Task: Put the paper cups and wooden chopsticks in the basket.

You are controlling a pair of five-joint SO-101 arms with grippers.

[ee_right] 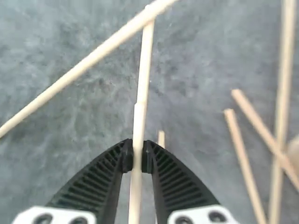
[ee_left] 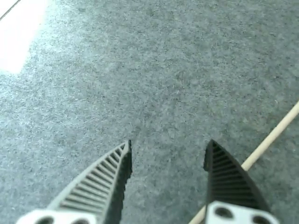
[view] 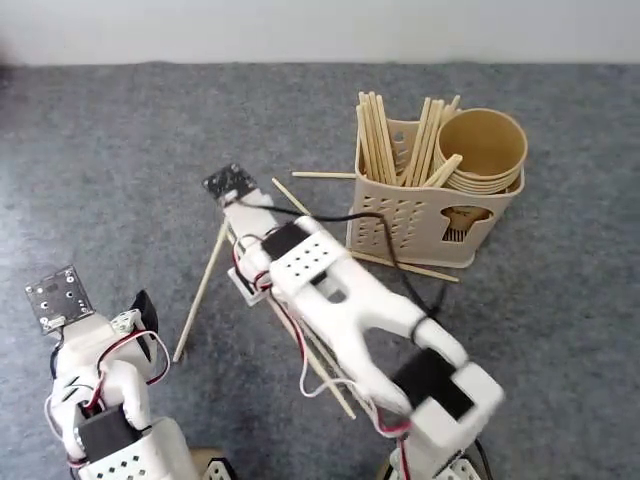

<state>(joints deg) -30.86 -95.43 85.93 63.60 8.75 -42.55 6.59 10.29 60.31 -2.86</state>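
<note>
The beige slotted basket (view: 420, 222) stands at the back right. A stack of paper cups (view: 487, 148) and several wooden chopsticks (view: 378, 138) stand in it. My right gripper (ee_right: 137, 156) is shut on a loose chopstick (ee_right: 141, 88) low over the carpet, and a second chopstick (ee_right: 88, 58) crosses its far end. The right arm (view: 320, 280) stretches to the middle of the table, left of the basket. At the front left my left gripper (ee_left: 168, 144) hangs open above bare carpet, nothing between its fingers, and a chopstick (ee_left: 273, 135) lies just beside it.
More loose chopsticks lie on the grey carpet: one long one (view: 200, 290) left of the right arm, one (view: 322, 175) behind the basket's left side, one (view: 405, 266) along its front, others (ee_right: 245, 154) near the right gripper.
</note>
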